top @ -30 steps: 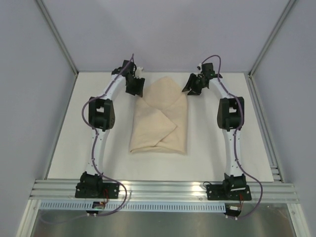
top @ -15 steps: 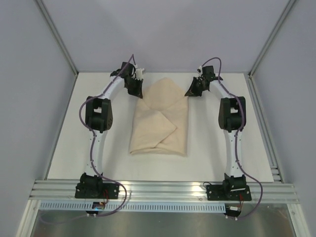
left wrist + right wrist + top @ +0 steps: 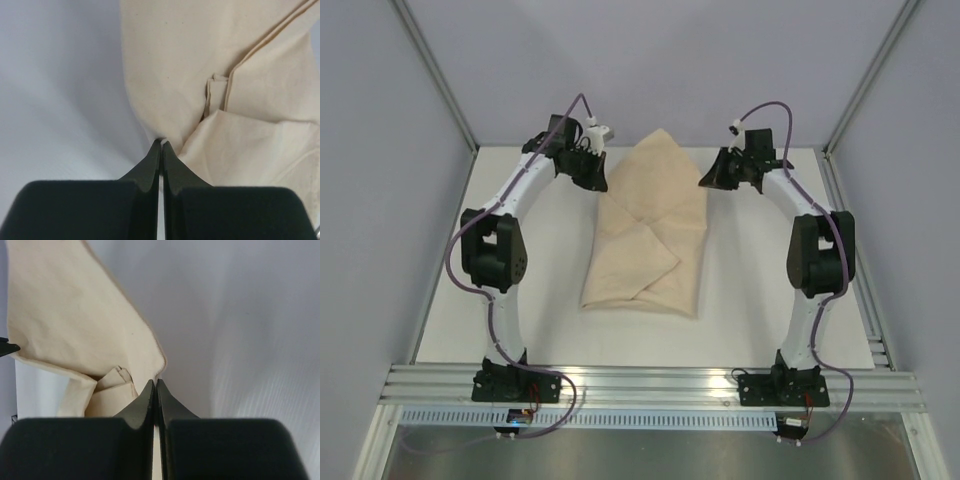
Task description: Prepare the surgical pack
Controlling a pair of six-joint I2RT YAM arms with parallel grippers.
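The surgical pack shows as a folded tan cloth bundle (image 3: 645, 245) in the middle of the white table. Its far flap stands pulled up between the two arms. My left gripper (image 3: 597, 182) is shut on the flap's left edge; in the left wrist view the cloth (image 3: 200, 75) runs into the closed fingertips (image 3: 161, 143). My right gripper (image 3: 709, 181) is shut on the flap's right edge; in the right wrist view the cloth (image 3: 65, 315) meets its closed tips (image 3: 154, 382). What is inside the bundle is hidden.
The white table (image 3: 750, 300) is framed by grey walls and aluminium posts. An aluminium rail (image 3: 650, 385) along the near edge carries both arm bases. Both arms' elbows bow outward toward the side walls.
Both grippers have shut on the far flap's side edges. Both wrists moved slightly back and up with the cloth, the flap's tip rose, and the elbows swung outward.
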